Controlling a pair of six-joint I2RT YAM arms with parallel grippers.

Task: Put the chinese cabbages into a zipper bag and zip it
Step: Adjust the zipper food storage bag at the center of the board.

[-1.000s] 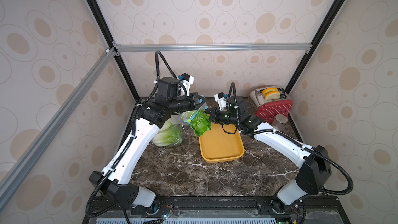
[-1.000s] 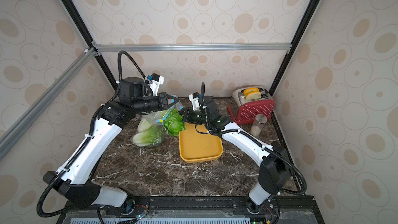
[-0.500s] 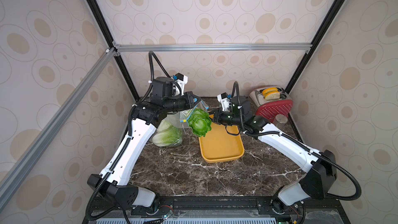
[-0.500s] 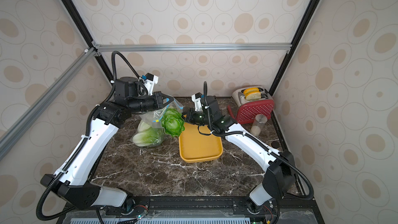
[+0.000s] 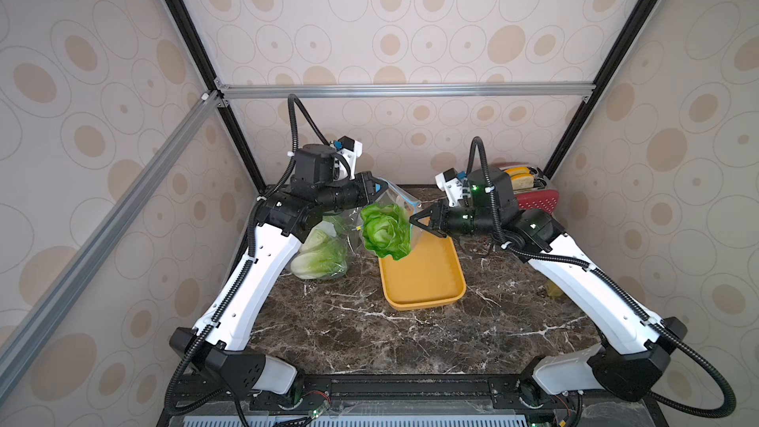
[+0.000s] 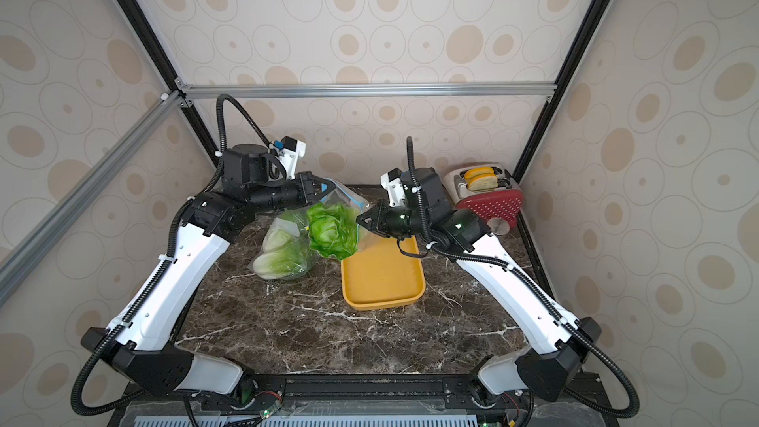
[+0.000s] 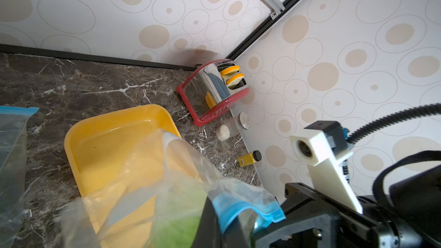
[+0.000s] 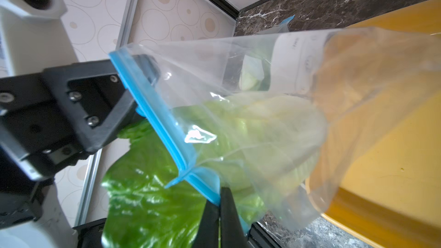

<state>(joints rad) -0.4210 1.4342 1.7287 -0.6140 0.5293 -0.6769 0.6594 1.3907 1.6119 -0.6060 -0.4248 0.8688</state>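
Observation:
The zipper bag [image 5: 349,236] is clear with a blue zip strip [image 8: 155,113] and hangs stretched between my two grippers above the table's back. My left gripper [image 5: 380,188] [image 6: 324,190] [image 7: 225,230] is shut on one end of the strip. The right gripper [image 5: 415,221] [image 6: 361,219] [image 8: 219,218] is shut on the other end. One of the chinese cabbages [image 5: 386,232] [image 6: 330,232] [image 8: 148,199] sits in the bag's mouth with its green leaves sticking out. Two more cabbages [image 5: 320,256] [image 6: 283,256] lie deeper in the bag, resting on the marble.
A yellow tray [image 5: 423,277] [image 6: 384,277] [image 7: 114,139] lies under and in front of the bag's mouth. At the back right stand a toaster [image 5: 523,176] [image 7: 222,84] with bread slices, a red perforated piece [image 5: 538,201], a lidded jar [image 7: 232,128] and a small yellow bottle [image 7: 248,159].
My right gripper has closed on the bag's blue strip and drawn slightly to the right, stretching the mouth. The left gripper has kept its grip and shifted only a little.

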